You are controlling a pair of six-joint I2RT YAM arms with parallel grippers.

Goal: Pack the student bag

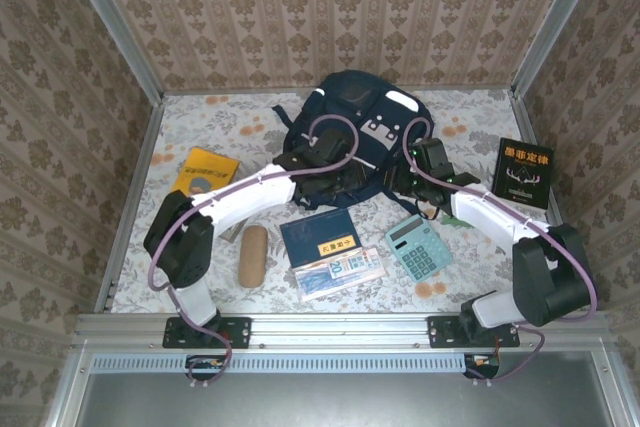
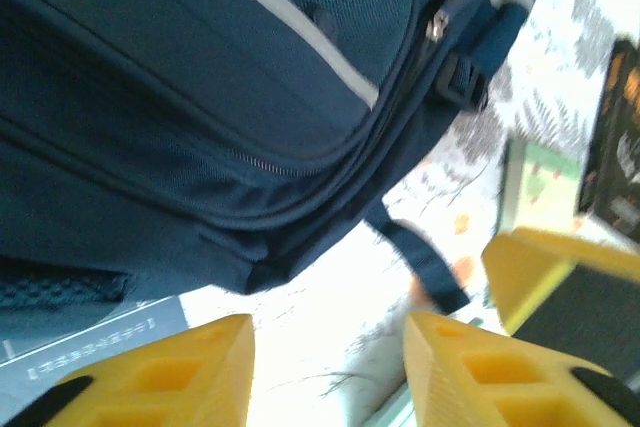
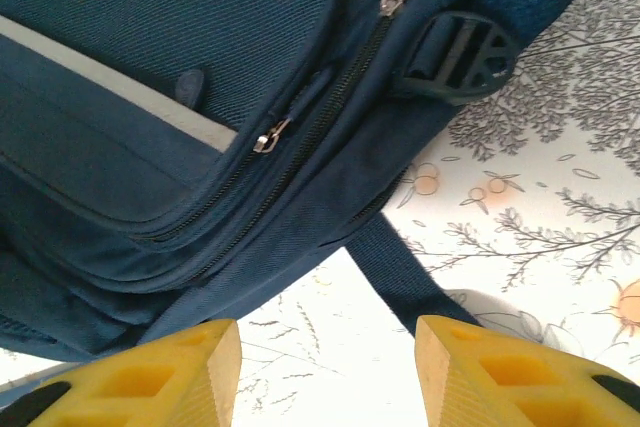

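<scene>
Floral tabletop [image 1: 470, 112], student bag [image 1: 350, 107] lengthwise away, top farthest; left hand [image 2: 328, 347], right hand [image 3: 328, 347] half-wide, empty

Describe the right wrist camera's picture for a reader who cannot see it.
A dark navy student bag with a pale stripe and zips lies across the upper left on a floral tablecloth. A dark strap trails from it toward the right hand, whose two yellow fingers stand open and empty at the bottom edge.
</scene>
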